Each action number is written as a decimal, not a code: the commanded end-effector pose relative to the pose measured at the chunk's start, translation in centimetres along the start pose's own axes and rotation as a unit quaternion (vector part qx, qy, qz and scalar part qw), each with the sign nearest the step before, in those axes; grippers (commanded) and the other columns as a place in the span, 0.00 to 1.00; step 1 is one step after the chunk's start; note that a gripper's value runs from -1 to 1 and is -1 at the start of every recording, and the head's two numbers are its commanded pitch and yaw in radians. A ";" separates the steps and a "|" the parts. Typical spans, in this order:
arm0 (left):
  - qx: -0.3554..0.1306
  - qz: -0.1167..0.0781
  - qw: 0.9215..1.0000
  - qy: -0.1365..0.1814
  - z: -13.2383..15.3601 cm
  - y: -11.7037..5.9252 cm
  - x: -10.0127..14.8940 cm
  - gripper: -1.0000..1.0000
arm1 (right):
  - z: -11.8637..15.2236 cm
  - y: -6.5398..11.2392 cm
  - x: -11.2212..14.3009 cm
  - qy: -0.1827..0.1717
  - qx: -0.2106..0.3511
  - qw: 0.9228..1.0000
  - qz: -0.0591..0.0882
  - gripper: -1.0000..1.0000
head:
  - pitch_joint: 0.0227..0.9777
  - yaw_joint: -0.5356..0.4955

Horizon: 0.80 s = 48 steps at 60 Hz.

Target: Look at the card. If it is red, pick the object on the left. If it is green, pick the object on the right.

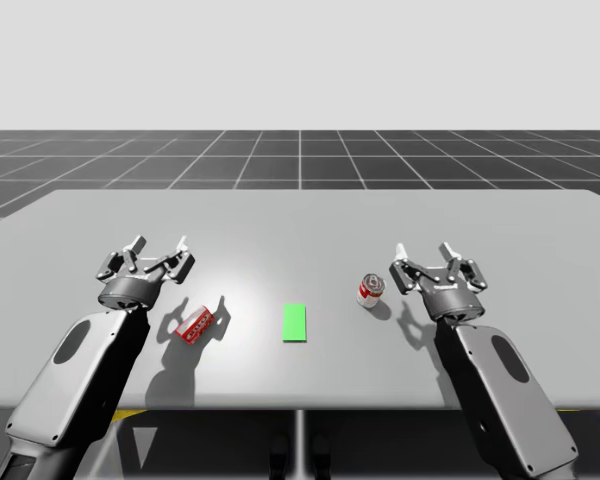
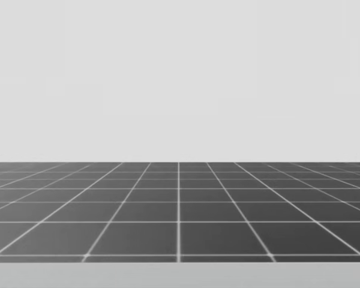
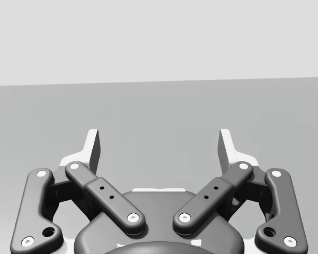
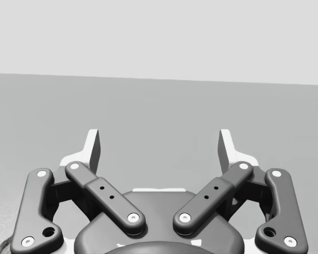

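Observation:
A green card (image 1: pixel 295 323) lies flat at the middle of the grey table (image 1: pixel 300 215). To its left a red box (image 1: pixel 196 325) lies on its side. To its right stands a red can (image 1: pixel 370 291) with a silver top. My left gripper (image 1: pixel 158 249) hovers open just behind and left of the red box. My right gripper (image 1: pixel 424 251) is open beside the can, slightly to its right. In each wrist view the gripper (image 3: pixel 159 144) (image 4: pixel 159 144) has its fingers spread wide with bare table between them.
The table's front edge (image 1: pixel 300 408) runs under both forearms. A dark gridded floor (image 2: pixel 180 210) stretches beyond the table's far edge in the head view.

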<state>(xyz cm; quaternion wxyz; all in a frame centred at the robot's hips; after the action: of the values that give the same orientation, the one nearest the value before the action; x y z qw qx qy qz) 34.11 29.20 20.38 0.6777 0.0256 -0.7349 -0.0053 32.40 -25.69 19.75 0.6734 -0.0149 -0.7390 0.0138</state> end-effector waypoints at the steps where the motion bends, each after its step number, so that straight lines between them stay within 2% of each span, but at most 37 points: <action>1: 0.000 -0.002 1.000 0.000 0.0 0.0 -0.1 0.00 | 0.1 -0.1 -0.1 -0.011 -0.033 0.999 -0.007 0.00 | 0.06 0.51; 10: 0.000 -0.003 1.000 -0.001 0.0 -0.1 -0.1 0.00 | -0.1 -0.2 0.3 -0.002 -0.011 1.000 -0.013 0.00 | 0.08 0.51; 17: -0.001 -0.003 1.000 -0.002 0.0 -0.1 -0.1 0.00 | -0.2 -0.3 0.1 0.008 -0.019 1.000 -0.013 0.00 | 0.14 0.51; 48: -0.008 -0.007 1.000 -0.008 -0.1 0.0 0.0 0.00 | -0.3 -0.2 0.0 0.004 -0.021 1.000 -0.002 0.00 | 0.64 0.52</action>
<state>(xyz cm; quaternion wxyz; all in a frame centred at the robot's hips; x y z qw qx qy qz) 34.11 29.25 20.37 0.6726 0.0258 -0.7394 -0.0135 32.69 -25.89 19.79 0.6760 -0.0257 -0.7364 -0.0045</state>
